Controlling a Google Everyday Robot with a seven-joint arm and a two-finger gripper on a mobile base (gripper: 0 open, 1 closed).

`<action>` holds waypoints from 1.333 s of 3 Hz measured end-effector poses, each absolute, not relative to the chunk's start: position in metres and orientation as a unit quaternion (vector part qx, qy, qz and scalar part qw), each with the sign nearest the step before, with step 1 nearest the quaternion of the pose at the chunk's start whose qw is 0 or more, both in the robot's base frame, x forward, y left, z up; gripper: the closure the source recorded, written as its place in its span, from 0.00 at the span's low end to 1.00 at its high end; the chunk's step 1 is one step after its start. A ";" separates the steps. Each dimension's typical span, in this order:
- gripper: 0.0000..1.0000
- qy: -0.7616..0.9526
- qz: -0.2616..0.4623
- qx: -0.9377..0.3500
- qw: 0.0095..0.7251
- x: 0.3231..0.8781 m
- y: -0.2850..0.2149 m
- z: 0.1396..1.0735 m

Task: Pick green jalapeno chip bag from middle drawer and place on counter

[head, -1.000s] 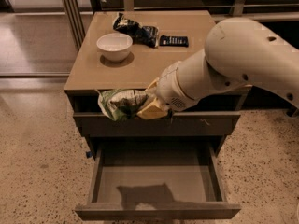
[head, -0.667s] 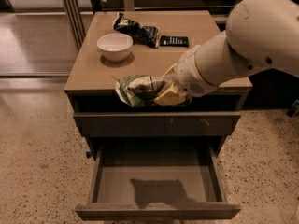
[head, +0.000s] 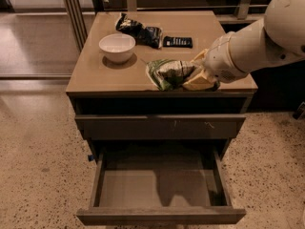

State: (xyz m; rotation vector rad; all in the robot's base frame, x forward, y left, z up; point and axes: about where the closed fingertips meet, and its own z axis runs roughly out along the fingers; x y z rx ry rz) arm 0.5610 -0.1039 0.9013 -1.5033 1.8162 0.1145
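Looking down on a dark grey cabinet, with 1 white robot arm [head: 257, 39] reaching in from the right of a white bowl [head: 117, 47]. The bowl stands on the counter [head: 90, 78], a glossy tan top. To the bowl's right and nearer the front edge, the gripper [head: 194, 74] pinches the green jalapeno chip bag [head: 167, 74] between its 2 tan fingers [head: 198, 83]. The bag is held on its side over the counter, apart from the bowl. It seems to hang above the surface, though the angle leaves that unsure. Behind and right of the bowl lies a black-and-blue snack bag [head: 139, 31], and further right a flat black packet [head: 177, 42]. Below the bowl, under a shut drawer front [head: 159, 126] with pale scratches, the middle drawer [head: 157, 190] stands pulled open, a shadow on its grey floor.
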 end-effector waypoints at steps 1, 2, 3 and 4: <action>1.00 0.703 0.033 -0.579 0.411 0.586 -0.126 0.892; 1.00 0.696 0.018 -0.569 0.438 0.614 -0.140 0.885; 1.00 0.696 0.018 -0.568 0.439 0.616 -0.141 0.884; 1.00 0.695 0.022 -0.557 0.454 0.624 -0.149 0.881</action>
